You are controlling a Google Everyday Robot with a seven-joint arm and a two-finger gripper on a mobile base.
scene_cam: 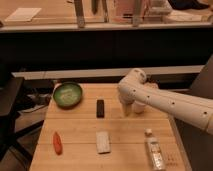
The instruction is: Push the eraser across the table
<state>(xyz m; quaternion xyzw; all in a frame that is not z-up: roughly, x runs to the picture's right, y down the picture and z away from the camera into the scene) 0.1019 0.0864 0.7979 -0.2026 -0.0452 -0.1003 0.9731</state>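
the eraser [100, 108] is a small black oblong block with a matte, dark top. it lies with its long side running front to back near the middle of the light wooden table [75, 131], touching nothing. 1 pale pad [103, 142] lies in front of it and a green bowl [68, 94] sits behind and to the left. the gripper [126, 109] hangs near the eraser's right side, apart from it and just beside 1 white cup [139, 107], spread wide and holding nothing.
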